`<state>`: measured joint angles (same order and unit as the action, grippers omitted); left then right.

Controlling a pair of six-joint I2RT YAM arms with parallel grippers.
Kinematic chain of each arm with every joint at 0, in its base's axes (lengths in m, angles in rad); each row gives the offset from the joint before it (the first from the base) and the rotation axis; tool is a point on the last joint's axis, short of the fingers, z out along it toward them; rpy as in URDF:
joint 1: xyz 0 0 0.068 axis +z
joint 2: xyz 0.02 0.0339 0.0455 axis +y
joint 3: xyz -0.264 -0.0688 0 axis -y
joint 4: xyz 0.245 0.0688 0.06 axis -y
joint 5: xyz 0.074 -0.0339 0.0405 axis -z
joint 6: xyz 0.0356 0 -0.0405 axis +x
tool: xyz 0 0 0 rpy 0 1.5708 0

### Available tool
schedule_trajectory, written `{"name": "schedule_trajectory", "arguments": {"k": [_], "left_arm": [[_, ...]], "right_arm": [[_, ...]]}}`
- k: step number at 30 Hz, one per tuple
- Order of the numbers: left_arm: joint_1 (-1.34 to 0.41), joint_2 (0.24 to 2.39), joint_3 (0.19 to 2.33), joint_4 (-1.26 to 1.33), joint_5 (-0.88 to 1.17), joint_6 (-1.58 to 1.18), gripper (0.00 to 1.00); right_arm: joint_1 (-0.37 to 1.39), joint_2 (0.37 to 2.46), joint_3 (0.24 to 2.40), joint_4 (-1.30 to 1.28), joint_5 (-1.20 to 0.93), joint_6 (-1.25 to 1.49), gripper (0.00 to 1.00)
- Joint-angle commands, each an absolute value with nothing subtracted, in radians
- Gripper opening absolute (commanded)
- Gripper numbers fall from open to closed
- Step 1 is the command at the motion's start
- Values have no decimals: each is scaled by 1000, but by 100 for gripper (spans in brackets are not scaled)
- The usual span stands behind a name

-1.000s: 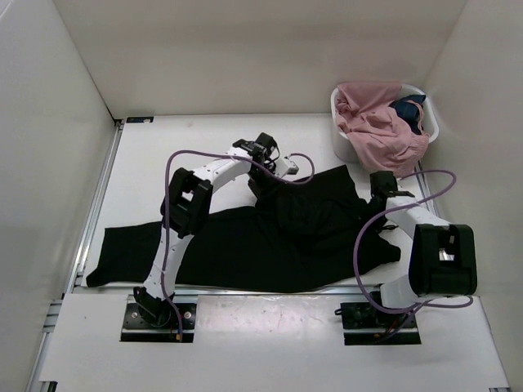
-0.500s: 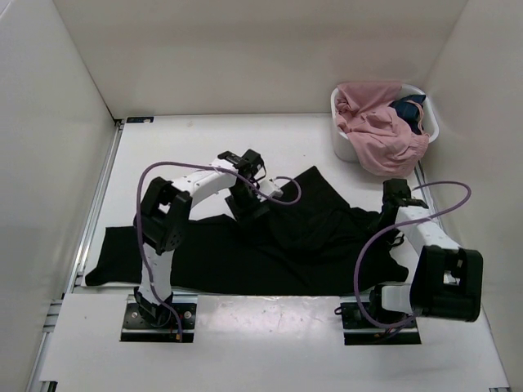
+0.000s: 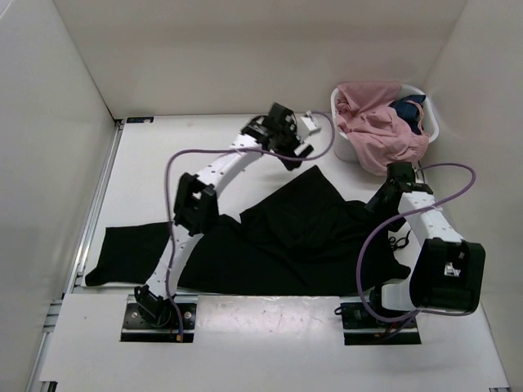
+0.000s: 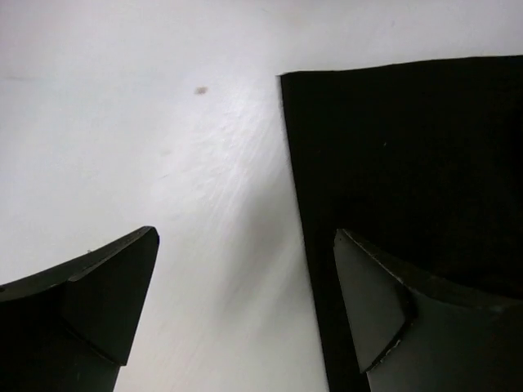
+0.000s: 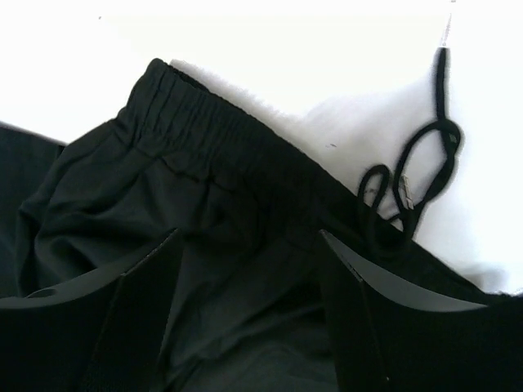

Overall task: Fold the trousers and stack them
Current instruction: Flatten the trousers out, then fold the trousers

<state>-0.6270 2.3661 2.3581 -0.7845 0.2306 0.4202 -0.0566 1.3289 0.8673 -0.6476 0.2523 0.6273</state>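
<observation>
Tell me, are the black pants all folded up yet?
Not yet. One leg of the trousers is flopped over the middle, so a first fold looks started. Right now nothing is held: the left gripper hangs open by a fabric edge, and the right gripper hangs open over the waistband. The other leg lies stretched out to the left, so more folding and the stacking are left.

The trousers lie spread across the counter — the basket stands behind them, at the far right.
</observation>
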Motion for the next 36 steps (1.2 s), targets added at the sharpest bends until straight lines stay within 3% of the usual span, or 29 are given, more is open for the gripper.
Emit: {"name": "schedule_trajectory", "arguments": {"k": [1, 9, 15, 19, 20, 21, 22, 23, 24, 26, 27, 29, 36], "left_arm": [[-672, 2502, 2402, -717, 276, 377, 100], [-684, 2643, 2451, -626, 311, 341, 100], [-703, 2652, 2410, -617, 365, 370, 98], [-712, 2619, 2336, -626, 471, 380, 55], [-712, 2606, 2327, -636, 485, 380, 30], [-712, 2593, 2313, -649, 485, 380, 16], [-712, 2583, 2303, -649, 494, 380, 14], [-712, 2559, 2281, -666, 485, 391, 14], [-712, 2543, 2267, -666, 460, 391, 14], [-692, 2487, 2234, -666, 359, 382, 14], [-671, 2465, 2224, -666, 335, 368, 14], [-582, 2389, 2214, -675, 258, 325, 14], [-276, 2087, 2111, -695, -29, 393, 14]], "right_arm": [[-58, 1362, 942, -607, 229, 624, 71], [-67, 1396, 942, -489, 204, 594, 74], [-67, 1577, 1037, -531, 264, 638, 77], [-67, 1712, 1081, -560, 264, 672, 78], [-67, 1723, 1081, -548, 264, 686, 78], [-67, 1741, 1081, -548, 264, 686, 73], [-67, 1741, 1081, -548, 264, 695, 68], [-67, 1741, 1072, -548, 278, 707, 60], [-67, 1741, 1072, -548, 278, 707, 41], [-67, 1741, 1063, -548, 291, 716, 25], [-67, 1741, 1063, -548, 291, 716, 12], [-77, 1732, 1063, -548, 301, 716, 0], [-149, 1571, 1086, -567, 322, 661, 0]]}}
